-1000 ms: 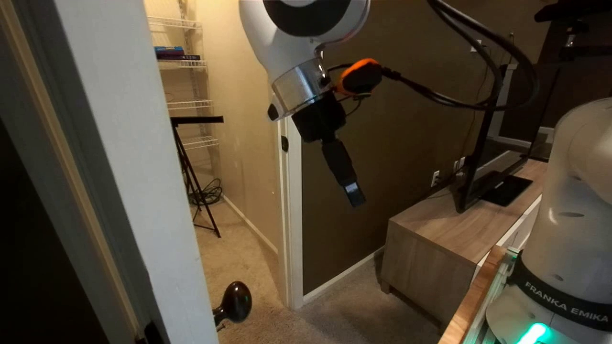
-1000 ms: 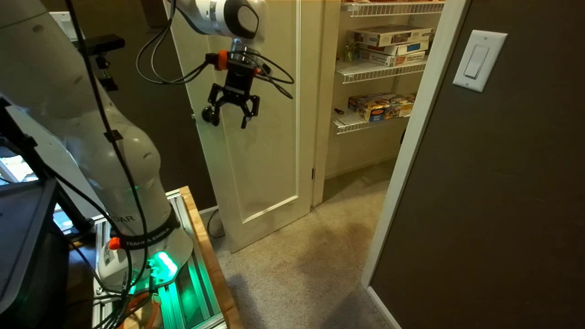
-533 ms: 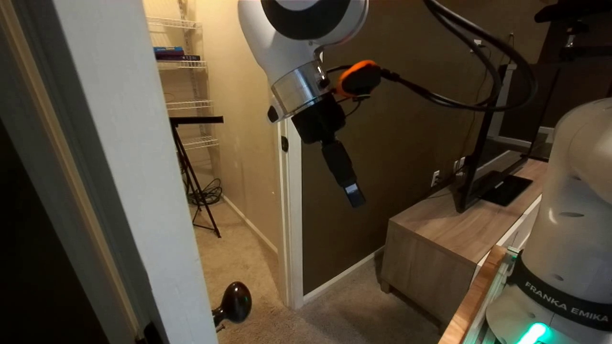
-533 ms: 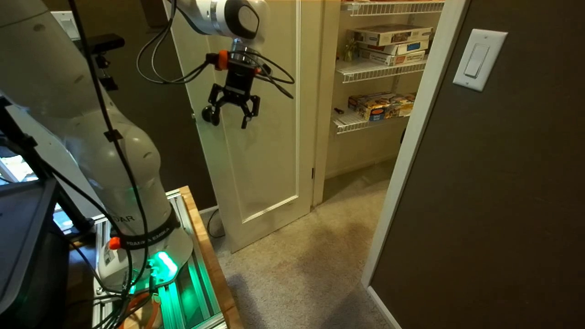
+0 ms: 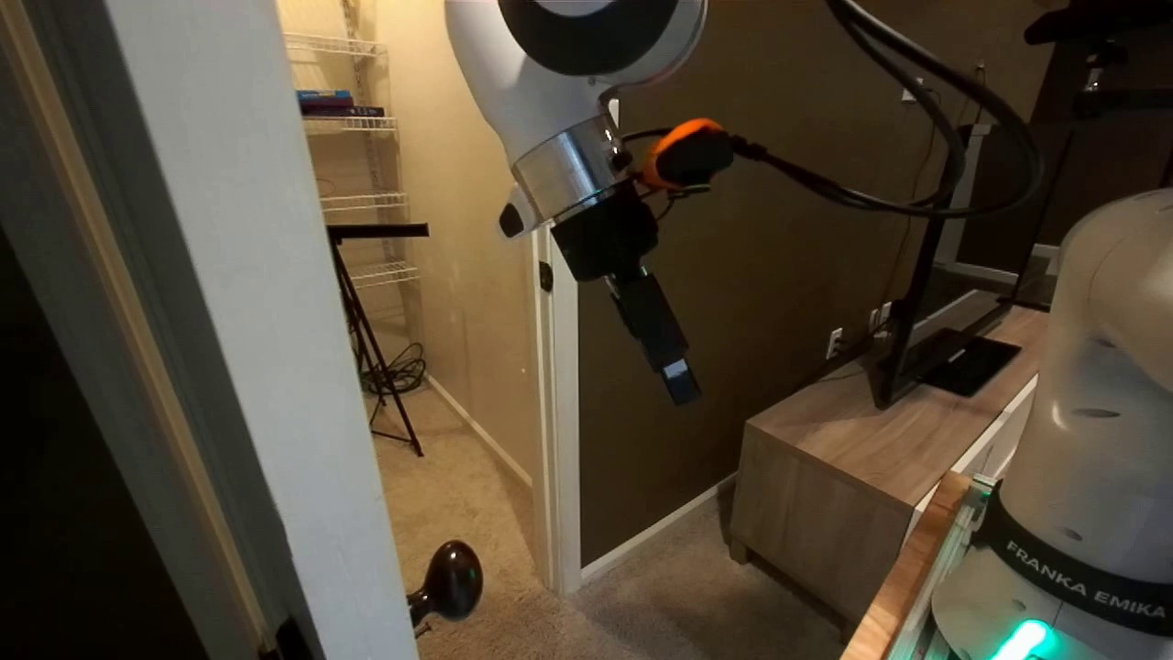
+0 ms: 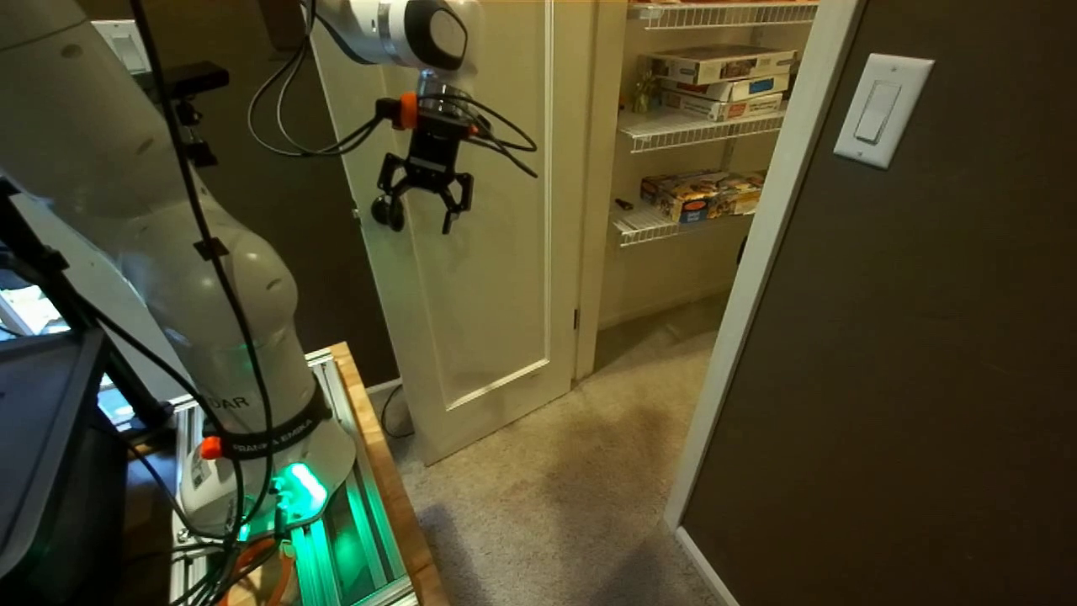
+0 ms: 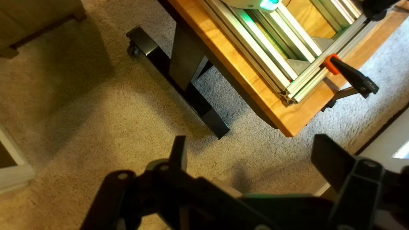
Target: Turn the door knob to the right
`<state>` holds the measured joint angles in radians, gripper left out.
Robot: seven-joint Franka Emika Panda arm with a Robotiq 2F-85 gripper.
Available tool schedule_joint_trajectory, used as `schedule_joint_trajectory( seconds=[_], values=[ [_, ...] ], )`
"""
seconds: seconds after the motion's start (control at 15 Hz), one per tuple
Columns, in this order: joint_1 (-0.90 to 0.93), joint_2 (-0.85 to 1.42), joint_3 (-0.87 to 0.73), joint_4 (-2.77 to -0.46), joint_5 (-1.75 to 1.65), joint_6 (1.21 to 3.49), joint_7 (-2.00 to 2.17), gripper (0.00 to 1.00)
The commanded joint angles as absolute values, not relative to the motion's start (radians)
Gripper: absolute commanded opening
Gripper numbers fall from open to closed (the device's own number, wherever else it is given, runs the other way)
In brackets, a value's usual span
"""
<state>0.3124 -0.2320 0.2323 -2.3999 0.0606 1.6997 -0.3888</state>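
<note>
The dark round door knob [image 5: 454,579] sits on the white door [image 5: 243,275] at the bottom of an exterior view. It also shows in an exterior view as a black knob [image 6: 383,210] on the panelled door [image 6: 492,295], which stands ajar. My gripper [image 6: 422,222] is open there with nothing between its fingers; its left finger overlaps the knob in the picture. In an exterior view my gripper [image 5: 680,383] points down, well above and apart from the knob. In the wrist view the gripper [image 7: 250,148] has its fingers wide apart over carpet; the knob is out of view.
A wooden table [image 7: 290,123] with metal rails and an orange-black clamp [image 7: 351,75] bears the arm base. A TV cabinet [image 5: 825,477] and a black tripod [image 5: 371,339] stand in the room. Wire shelves [image 6: 702,130] with boxes are behind the door frame [image 6: 757,295].
My gripper has barely moved. It stays open. The door and the knob have not visibly moved.
</note>
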Motion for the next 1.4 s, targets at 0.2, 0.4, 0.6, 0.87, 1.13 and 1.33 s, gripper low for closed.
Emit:
schedule_joint_trajectory(
  seconds=[0.2, 0.4, 0.6, 0.87, 1.13, 1.33],
  values=[
    [0.422, -0.397, 0.296, -2.505, 0.062, 1.857, -0.500, 1.00],
    [0.467, -0.436, 0.267, -2.548, 0.114, 1.986, -0.585, 1.00],
    [0.501, -0.431, 0.237, -2.602, 0.154, 2.154, -0.701, 1.00],
    [0.498, -0.398, 0.245, -2.593, 0.139, 2.183, -0.709, 1.00],
    [0.504, -0.394, 0.253, -2.596, 0.125, 2.202, -0.726, 1.00],
    [0.525, -0.347, 0.279, -2.573, 0.111, 2.227, -0.744, 1.00]
  ],
)
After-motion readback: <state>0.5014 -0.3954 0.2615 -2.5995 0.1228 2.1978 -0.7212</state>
